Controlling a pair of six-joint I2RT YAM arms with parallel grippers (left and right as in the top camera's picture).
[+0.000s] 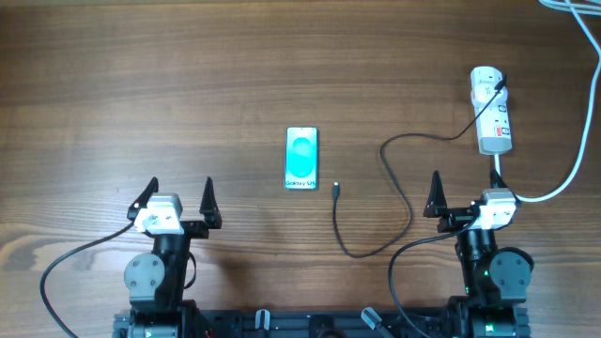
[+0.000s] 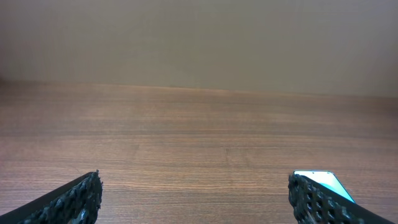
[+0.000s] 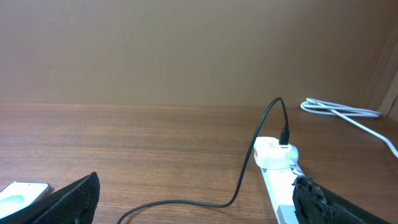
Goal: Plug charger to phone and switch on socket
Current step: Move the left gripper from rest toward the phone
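The phone (image 1: pixel 301 158) lies flat mid-table, cyan screen up, "Galaxy S25" text at its near edge. The black charger cable (image 1: pixel 399 202) runs from the white socket strip (image 1: pixel 491 122) at the right, loops toward me and ends in a small connector tip (image 1: pixel 336 188) just right of the phone's near end. My left gripper (image 1: pixel 178 199) is open and empty, left of the phone; the phone's corner (image 2: pixel 323 180) shows by its right finger. My right gripper (image 1: pixel 465 195) is open and empty, near the strip's near end. The right wrist view shows the strip (image 3: pixel 277 163), cable (image 3: pixel 249 168) and phone edge (image 3: pixel 22 191).
A thick white power cord (image 1: pixel 577 141) runs from the strip along the right edge to the far right corner, also visible in the right wrist view (image 3: pixel 348 115). The arms' own black cables trail near the front edge.
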